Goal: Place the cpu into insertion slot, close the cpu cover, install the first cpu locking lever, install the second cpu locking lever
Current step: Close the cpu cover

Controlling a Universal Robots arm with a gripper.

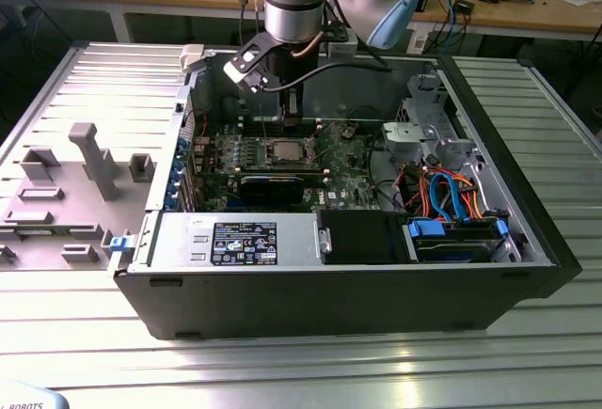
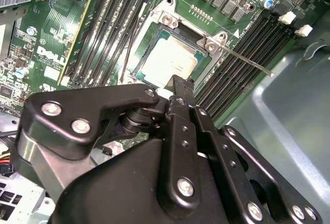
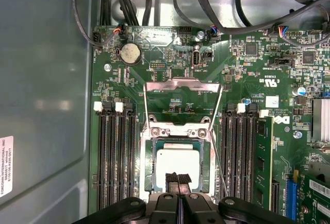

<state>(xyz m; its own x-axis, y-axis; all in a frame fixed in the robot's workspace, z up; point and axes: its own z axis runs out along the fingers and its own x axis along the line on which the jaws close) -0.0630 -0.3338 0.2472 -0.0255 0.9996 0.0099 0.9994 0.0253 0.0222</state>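
In the exterior view the arm's wrist hides most of the claw (image 1: 293,127), and the cpu (image 1: 287,152) is a tiny dull grey square. In the second wrist view black linkage cuts off one edge of the insertion slot (image 2: 170,17), where the cpu lies seated. In the first wrist view the pads (image 3: 172,178) press together, empty, over the slot, the cpu cover (image 3: 183,84) flipped open beyond it.

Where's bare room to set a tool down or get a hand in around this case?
Free: ribbed table in front of the case, and its strip at the exterior view's right. Crowded: the cpu, hemmed by memory slots, the raised cpu cover and the end effector; cables by the drive cage.
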